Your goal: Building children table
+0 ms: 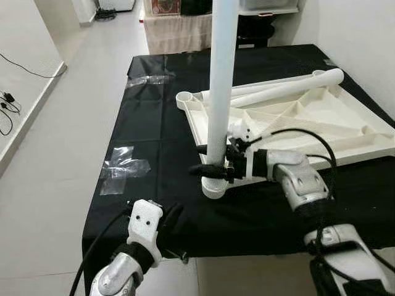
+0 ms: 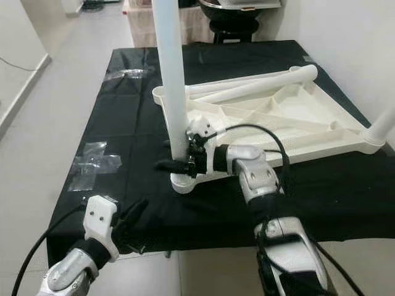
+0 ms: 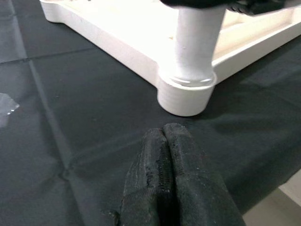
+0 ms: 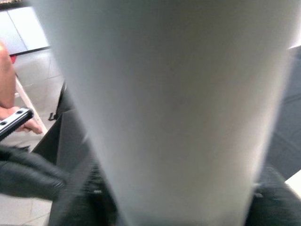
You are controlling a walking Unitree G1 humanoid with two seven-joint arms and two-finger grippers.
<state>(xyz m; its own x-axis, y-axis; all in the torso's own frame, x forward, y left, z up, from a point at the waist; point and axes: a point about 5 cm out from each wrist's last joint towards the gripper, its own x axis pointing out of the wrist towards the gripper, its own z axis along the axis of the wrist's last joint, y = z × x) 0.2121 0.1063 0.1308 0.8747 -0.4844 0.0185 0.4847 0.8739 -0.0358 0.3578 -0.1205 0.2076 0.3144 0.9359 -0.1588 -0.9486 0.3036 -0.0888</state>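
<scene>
The upright leg (image 1: pixel 221 80) and the upturned tabletop (image 1: pixel 296 120) are seen to be smooth, matt white plastic. The desk (image 1: pixel 148 123) is covered by creased black cloth with a faint sheen, on which crinkled clear tape (image 1: pixel 122 168) is stuck. The left end effector (image 3: pixel 164 155) fingers are faced with rough black rubber.

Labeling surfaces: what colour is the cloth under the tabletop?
Black. The cloth under the white tabletop shows best in the left eye view.
</scene>
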